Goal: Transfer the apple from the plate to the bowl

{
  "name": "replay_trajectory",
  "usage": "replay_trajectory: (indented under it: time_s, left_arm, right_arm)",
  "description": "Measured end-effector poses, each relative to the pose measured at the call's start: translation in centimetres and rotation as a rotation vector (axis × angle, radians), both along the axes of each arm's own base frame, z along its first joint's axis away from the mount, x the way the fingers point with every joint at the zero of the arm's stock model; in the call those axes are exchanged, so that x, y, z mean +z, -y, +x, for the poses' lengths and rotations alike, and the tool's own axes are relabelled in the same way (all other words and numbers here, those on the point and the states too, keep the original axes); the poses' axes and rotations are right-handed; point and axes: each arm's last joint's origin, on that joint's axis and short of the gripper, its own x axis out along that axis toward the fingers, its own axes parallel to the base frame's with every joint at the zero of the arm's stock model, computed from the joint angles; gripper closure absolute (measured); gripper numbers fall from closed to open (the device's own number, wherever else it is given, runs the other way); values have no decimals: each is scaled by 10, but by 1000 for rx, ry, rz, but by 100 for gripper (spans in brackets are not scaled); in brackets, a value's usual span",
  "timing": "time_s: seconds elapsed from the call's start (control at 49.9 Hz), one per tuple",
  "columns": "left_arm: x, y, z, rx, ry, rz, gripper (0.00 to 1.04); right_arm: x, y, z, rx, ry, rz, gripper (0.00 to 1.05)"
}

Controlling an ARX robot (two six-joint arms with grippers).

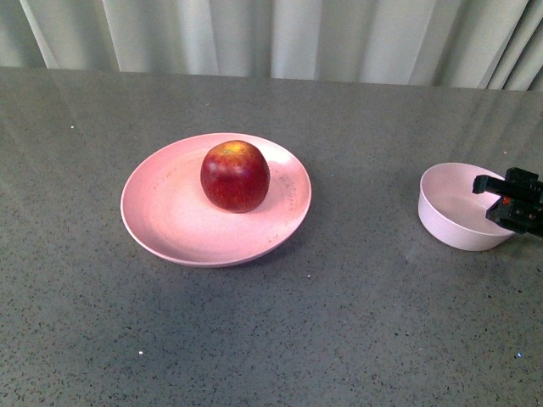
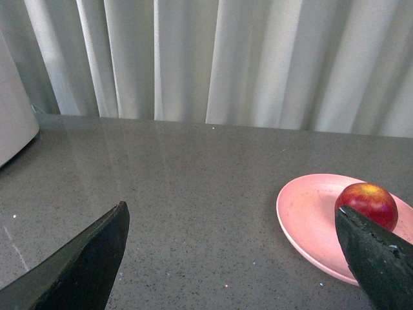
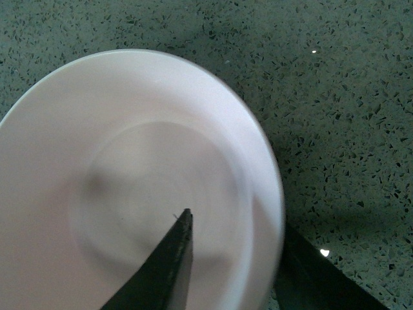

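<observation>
The first step, the pick, has not begun. The apple sits upright near the middle of the pink plate with nothing touching it, and the bowl is empty.

The left tool is spread wide and holds nothing. The apple lies ahead of it and off toward one finger, not between the two, and the tool is well short of the plate.

The right tool is parted and holds nothing that I can see. It sits astride the bowl's rim, one finger over the inside and the other outside the wall. The inner tip looks clear of the wall, so I judge it is not pinching.

The next move, as I judge it, is for the right tool to close on the bowl's rim and bring the bowl nearer the plate. The apple is about two thirds as wide as the bowl, so the release must be well centred.

The front view alone shows plate and bowl together on the tabletop, well apart, but it does not show the left tool. Only the left wrist view shows how far that tool gapes, and a pale curved object far to its other side. Only the right wrist view shows the fingers straddling the rim.
</observation>
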Motion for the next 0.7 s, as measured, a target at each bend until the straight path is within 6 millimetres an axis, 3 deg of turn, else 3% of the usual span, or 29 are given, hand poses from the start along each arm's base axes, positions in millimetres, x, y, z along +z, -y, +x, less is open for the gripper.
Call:
replay_trajectory:
  time_s: [0.2, 0.421, 0.701]
  left_arm:
    - [0, 0, 0, 0, 0, 0, 9]
    - [0, 0, 0, 0, 0, 0, 9]
    - [0, 0, 0, 0, 0, 0, 9]
  right_arm:
    - [8, -13, 4, 25, 14, 40, 103]
    - [16, -43, 9, 77, 34, 64, 103]
    - [0, -61, 18, 75, -6, 83, 103]
